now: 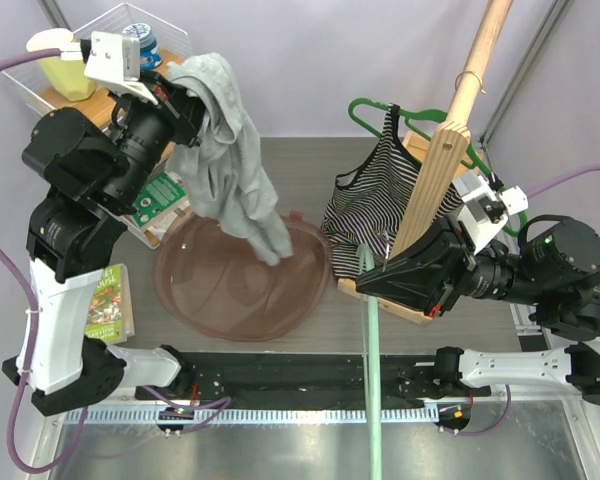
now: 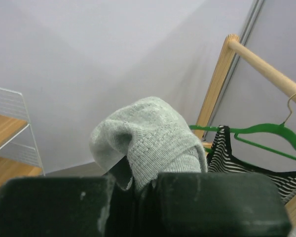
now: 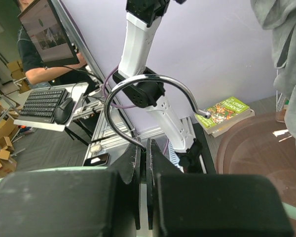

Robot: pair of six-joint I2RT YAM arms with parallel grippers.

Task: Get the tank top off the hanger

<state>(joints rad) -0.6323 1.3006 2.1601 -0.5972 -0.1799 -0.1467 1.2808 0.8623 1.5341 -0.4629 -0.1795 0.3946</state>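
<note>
The grey tank top (image 1: 230,170) hangs bunched from my left gripper (image 1: 185,108), which is shut on its upper part and held high at the back left. Its lower end trails down over a brown round basin (image 1: 210,300). In the left wrist view the grey knit (image 2: 153,138) rises straight out of the shut jaws of that gripper (image 2: 138,185). My right gripper (image 1: 365,282) is shut on the neck of the pale green hanger (image 1: 372,360), just below its metal hook (image 3: 138,89). The hanger carries no cloth and lies apart from the tank top (image 3: 286,49).
A wooden clothes rack (image 1: 450,150) stands at the back right. A striped top (image 1: 365,200) hangs there on a green hanger (image 1: 380,115). A wire shelf with a yellow cup (image 1: 65,65) fills the back left. Books (image 1: 108,305) lie by the left arm.
</note>
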